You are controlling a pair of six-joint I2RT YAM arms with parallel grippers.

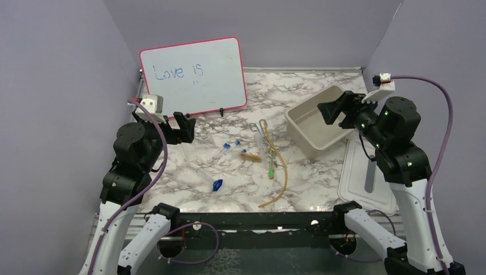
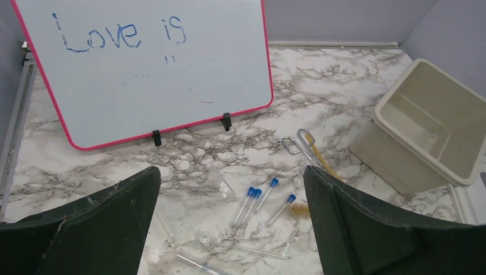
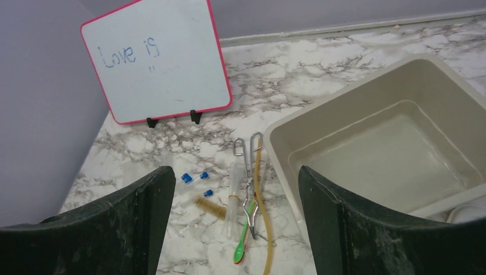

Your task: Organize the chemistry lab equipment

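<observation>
Nothing is lifted yet and the tub (image 1: 301, 139) shows a bare inside, so the job looks to be at its very start. The left fingers (image 1: 184, 127) hang apart and empty above the tabletop (image 1: 321, 183), just in front of the whiteboard (image 1: 195, 71). The right fingers (image 1: 333, 112) are also spread wide and empty, over the tub.

The gear lies loose in the middle of the tabletop between the 2 arms. The tubes with blue caps (image 2: 256, 199) are nearest the left arm. The wire tongs (image 3: 247, 172) lie along the amber hose (image 1: 280, 179), with the green-tipped stick (image 3: 240, 250) touching or just beside them. A small blue piece (image 1: 217, 185) sits toward the near edge.

The likely first pick is the wire tongs, since they sit framed between the right fingers in the wrist view.
- Take 1 tube at a time. They lie close together and, being round, will probably roll if nudged.
- Come straight down with a finger on either side of the tube's width and close near its middle.
- Carry it over the rim before letting go.

The tongs, hose and stick lie tangled. The tongs look best taken first, by their looped end, so the hose is not dragged along.
</observation>
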